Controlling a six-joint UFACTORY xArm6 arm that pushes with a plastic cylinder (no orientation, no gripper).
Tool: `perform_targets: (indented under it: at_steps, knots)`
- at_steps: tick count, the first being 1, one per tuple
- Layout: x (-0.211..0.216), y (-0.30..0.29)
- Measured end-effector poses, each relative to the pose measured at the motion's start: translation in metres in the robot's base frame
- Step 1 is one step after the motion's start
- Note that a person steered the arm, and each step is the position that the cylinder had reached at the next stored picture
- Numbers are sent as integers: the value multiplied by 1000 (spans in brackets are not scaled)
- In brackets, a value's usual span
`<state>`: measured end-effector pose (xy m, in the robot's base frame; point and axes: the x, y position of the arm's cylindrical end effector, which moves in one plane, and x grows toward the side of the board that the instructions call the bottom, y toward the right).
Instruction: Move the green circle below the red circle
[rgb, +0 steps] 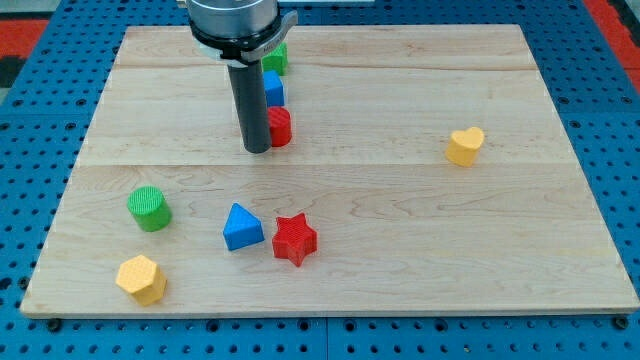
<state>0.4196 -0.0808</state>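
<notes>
My tip (257, 149) (no gripper fitted, nothing held) was found touching the red circle (280, 127); the green circle (149, 209) lay well apart at eight o'clock, unpushed.

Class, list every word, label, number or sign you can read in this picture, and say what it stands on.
None: no text, number or sign can be read anywhere.
The wooden board, the green circle, the red circle, the other blocks and my tip, just to the view's left of the red circle, bear no writing.
</notes>
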Motion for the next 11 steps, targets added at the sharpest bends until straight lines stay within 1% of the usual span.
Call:
perform_targets:
  at_steps: [1, 2, 3, 4, 5, 6, 7, 8, 9, 10, 11]
  knots:
    - [27, -30]
    - [27, -135]
    - [46, -203]
    - [110, -196]
    - [126, -155]
    - [114, -124]
    - [80, -86]
    - [75, -96]
    - [62, -151]
    - [52, -114]
    - [52, -31]
